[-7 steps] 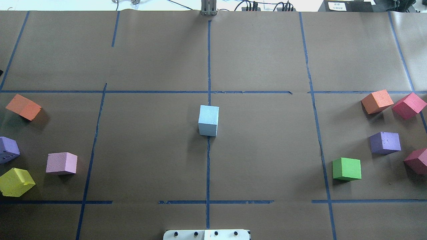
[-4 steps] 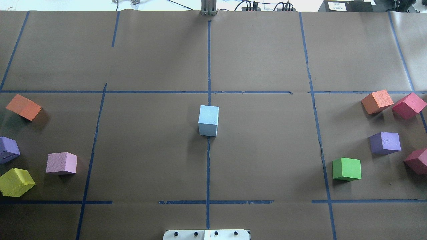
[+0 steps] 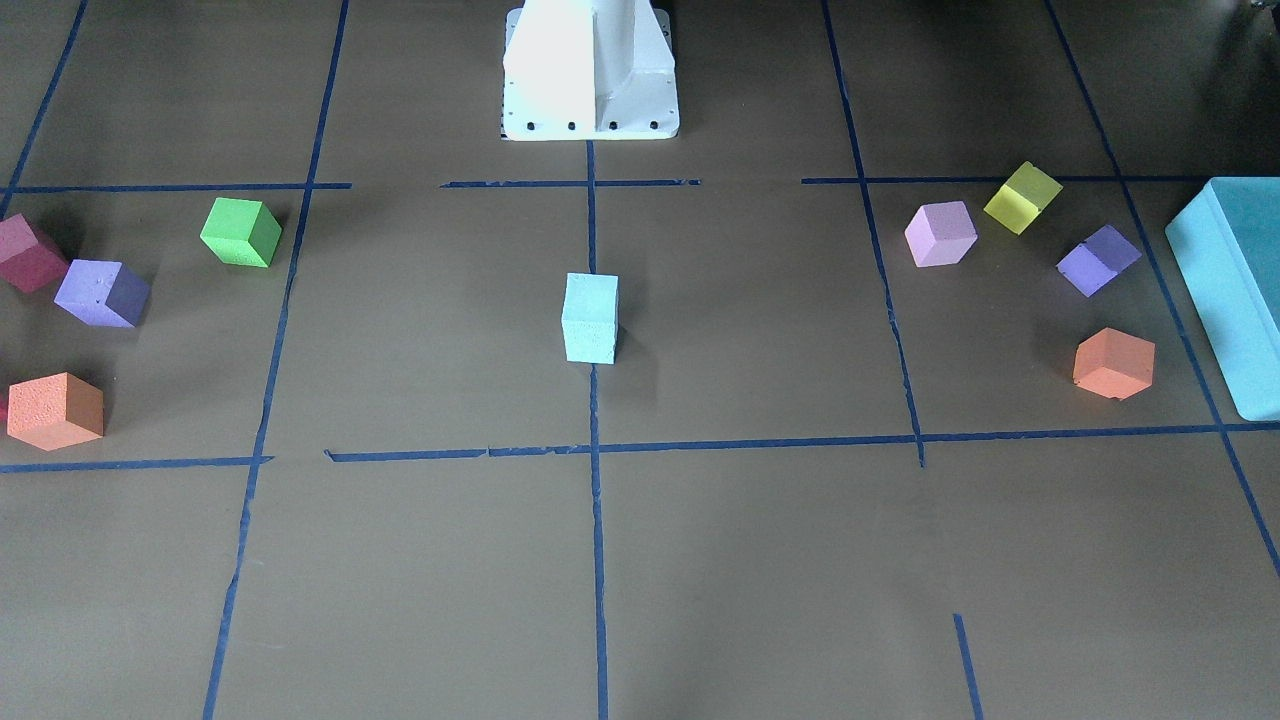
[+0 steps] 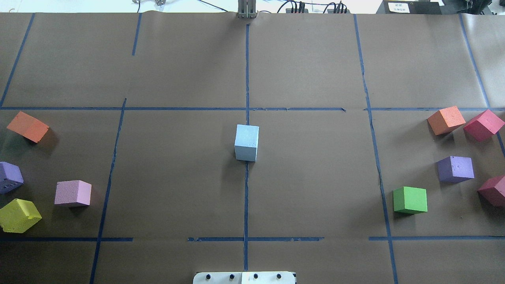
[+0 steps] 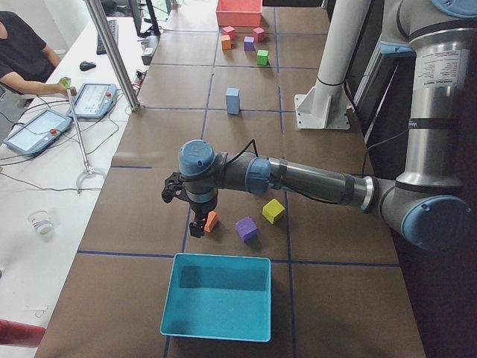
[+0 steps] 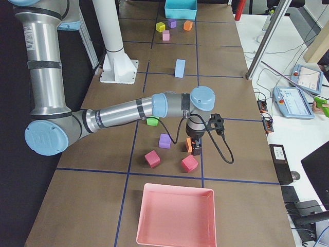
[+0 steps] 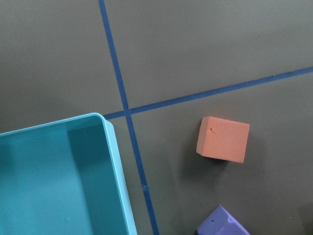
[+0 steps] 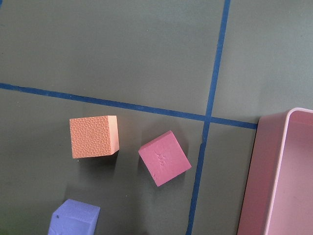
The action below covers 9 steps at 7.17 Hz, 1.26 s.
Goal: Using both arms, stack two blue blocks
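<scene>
The two pale blue blocks (image 4: 246,142) stand as one upright column on the centre tape line, one cube on the other; the column also shows in the front view (image 3: 590,318) and both side views (image 5: 232,101) (image 6: 180,68). No gripper is near it. My left gripper (image 5: 195,224) hangs over an orange cube (image 7: 223,139) beside the teal box (image 7: 49,176). My right gripper (image 6: 195,149) hangs over an orange cube (image 8: 94,136) near the pink tray (image 8: 283,171). Both grippers show only in the side views, so I cannot tell if they are open or shut.
Loose cubes lie at both table ends: orange (image 4: 27,126), purple, pink (image 4: 73,193) and yellow on the left; orange, red (image 4: 483,125), purple and green (image 4: 410,200) on the right. The white pedestal (image 3: 590,70) stands at the robot's edge.
</scene>
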### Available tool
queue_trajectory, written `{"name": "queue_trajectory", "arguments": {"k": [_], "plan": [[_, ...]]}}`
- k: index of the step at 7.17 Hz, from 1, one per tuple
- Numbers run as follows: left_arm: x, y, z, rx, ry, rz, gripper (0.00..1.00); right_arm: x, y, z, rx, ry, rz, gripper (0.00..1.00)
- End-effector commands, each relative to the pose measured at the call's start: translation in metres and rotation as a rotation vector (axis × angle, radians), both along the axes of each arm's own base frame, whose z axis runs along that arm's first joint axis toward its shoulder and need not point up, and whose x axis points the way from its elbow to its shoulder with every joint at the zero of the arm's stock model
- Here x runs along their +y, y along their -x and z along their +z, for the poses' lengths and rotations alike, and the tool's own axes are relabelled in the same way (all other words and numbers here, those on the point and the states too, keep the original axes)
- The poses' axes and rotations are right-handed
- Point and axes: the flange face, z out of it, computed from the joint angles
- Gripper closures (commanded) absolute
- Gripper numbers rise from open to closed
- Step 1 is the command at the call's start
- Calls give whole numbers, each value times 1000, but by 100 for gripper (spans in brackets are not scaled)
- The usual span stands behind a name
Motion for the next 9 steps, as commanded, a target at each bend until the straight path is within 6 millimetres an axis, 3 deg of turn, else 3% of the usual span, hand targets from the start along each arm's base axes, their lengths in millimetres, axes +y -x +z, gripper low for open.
{"name": "queue_trajectory", "arguments": {"k": [1, 3, 5, 6, 9], "plan": [[2, 1, -2, -3, -16, 2, 0, 1, 0, 1, -1, 2, -1, 0], [16, 1, 13, -2, 10, 3, 0, 0, 2, 1, -4, 3, -3, 0], [16, 1, 11, -3, 12, -5, 0, 3, 6, 4, -9, 11, -7, 0], [12, 1, 23, -6, 41, -7, 0, 4, 8, 4, -7, 10, -14, 0], [7, 2, 14, -7, 17, -7, 0, 4, 12, 4, -9, 12, -21, 0]]}}
